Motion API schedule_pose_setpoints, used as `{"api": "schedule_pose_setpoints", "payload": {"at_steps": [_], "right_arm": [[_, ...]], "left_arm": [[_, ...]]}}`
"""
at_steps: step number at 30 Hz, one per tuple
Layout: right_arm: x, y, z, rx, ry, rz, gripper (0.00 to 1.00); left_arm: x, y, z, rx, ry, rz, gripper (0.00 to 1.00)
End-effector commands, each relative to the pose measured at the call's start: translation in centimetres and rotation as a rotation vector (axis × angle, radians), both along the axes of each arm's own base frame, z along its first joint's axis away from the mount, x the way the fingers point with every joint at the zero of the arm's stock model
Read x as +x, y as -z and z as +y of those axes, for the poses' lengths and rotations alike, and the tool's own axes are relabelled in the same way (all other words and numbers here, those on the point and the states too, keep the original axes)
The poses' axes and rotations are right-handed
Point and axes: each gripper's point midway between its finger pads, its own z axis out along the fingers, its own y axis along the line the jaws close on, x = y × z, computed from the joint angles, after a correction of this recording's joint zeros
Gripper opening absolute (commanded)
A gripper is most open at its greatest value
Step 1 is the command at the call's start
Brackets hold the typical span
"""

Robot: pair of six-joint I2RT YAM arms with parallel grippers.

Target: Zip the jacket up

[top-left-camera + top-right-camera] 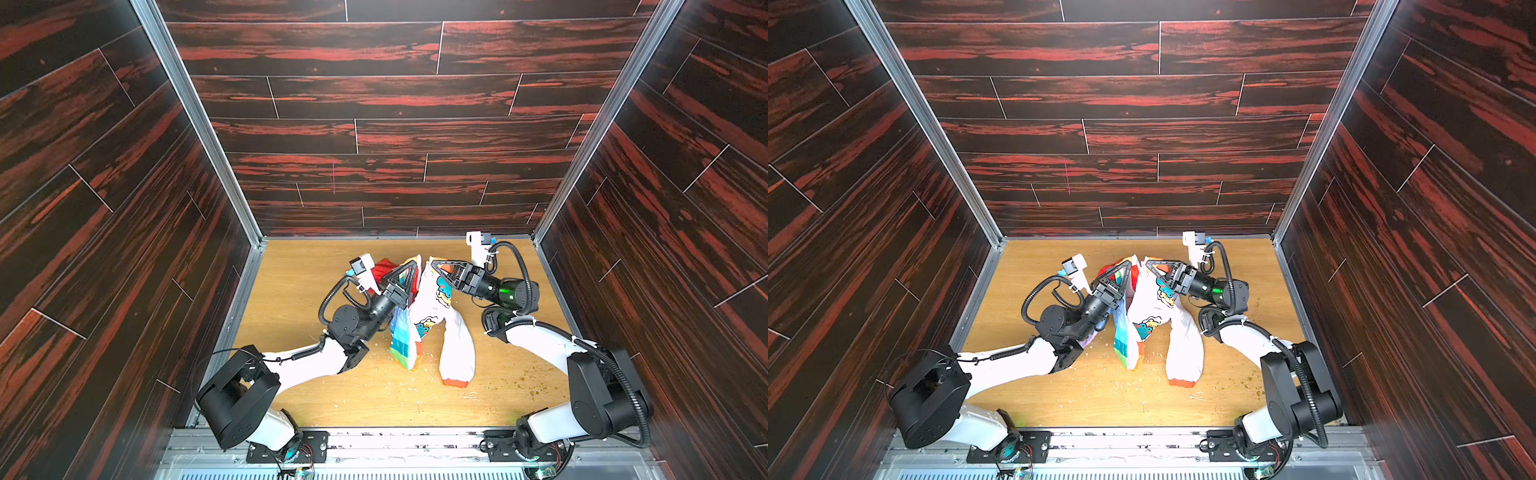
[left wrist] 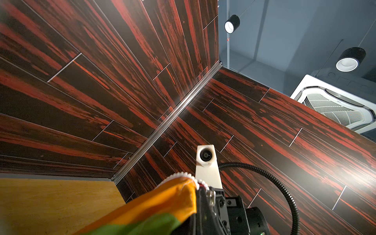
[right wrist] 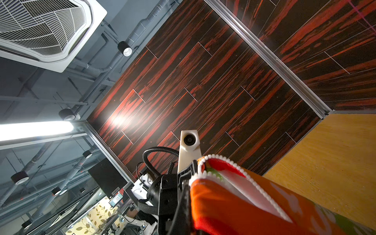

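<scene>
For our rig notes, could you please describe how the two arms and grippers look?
Both arms have glossy white link shells and black joint housings. Ribbed black cable conduit loops along each. The left gripper and right gripper carry black triangular lattice fingers. A white camera bracket rises from each wrist; a green light glows on the right wrist.

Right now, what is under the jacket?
Only the wooden table and scattered crumbs show around the jacket. Where its bottom rests, the table is covered, so nothing beneath can be seen.
</scene>
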Motion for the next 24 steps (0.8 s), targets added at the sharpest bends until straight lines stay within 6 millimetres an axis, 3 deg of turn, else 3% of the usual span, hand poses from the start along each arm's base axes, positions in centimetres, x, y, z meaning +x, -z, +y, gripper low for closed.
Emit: {"api": "schedule_pose_setpoints", "payload": {"at_steps": [1,9,24], "right_arm": [[-0.3,-1.1,-0.1,0.014,-0.004,-0.051,0.00],[-0.2,-0.8,-0.1,-0.010,0.016,-0.040,0.00],[-0.7,-1.6,0.0,0.010,0.019,-0.067,0.00]], "left_arm": [[-1.1,-3.3,0.3,-0.055,0.016,-0.084,0.00],[-1.1,-3.9,-0.1,-0.075,0.037,-0.097,0.00],[-0.8,-2.8,-0.8,-0.070,0.051,-0.063,0.00]]}}
